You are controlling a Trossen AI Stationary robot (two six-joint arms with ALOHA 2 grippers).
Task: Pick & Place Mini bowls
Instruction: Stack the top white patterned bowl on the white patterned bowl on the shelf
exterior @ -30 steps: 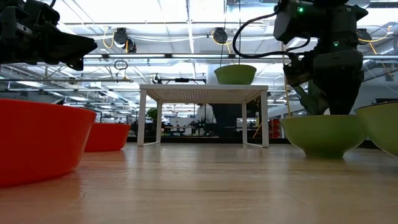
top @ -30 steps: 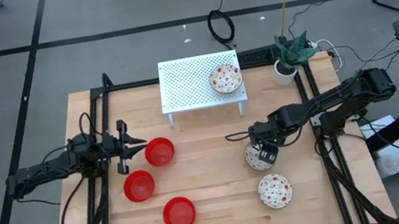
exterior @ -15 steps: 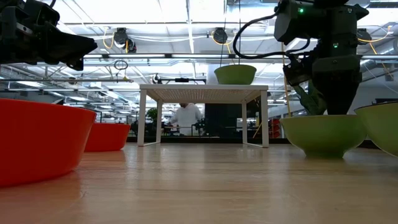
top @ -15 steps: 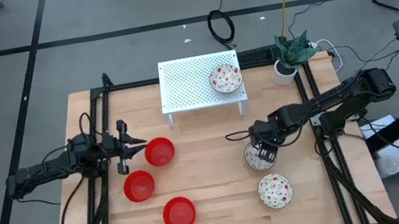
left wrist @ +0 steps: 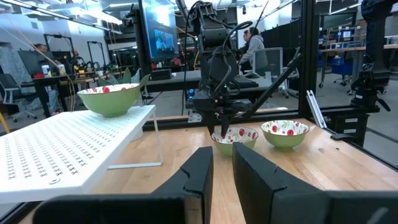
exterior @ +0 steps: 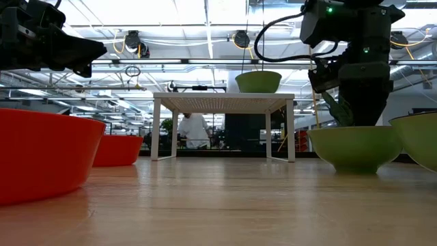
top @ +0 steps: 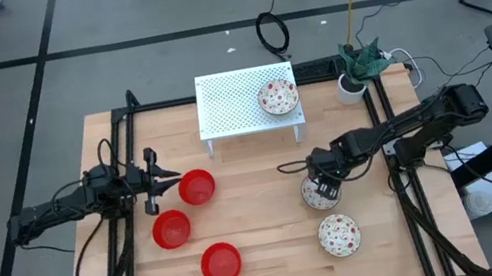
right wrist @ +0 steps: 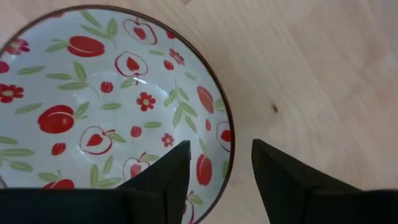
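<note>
A round white ceramic bowl, painted inside with red fruits, small red flowers and green leaves and edged by a thin dark rim, fills most of the right wrist view. It sits on a pale, light-grained wooden worktop. The right gripper hangs directly above the bowl's edge, its two dark fingers spread apart: one over the patterned inside, the other over bare wood outside the rim.

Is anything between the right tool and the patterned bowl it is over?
Nothing visible. The right tool is open, its fingers straddling the rim of the patterned bowl, one inside and one outside. No other object lies between them.
</note>
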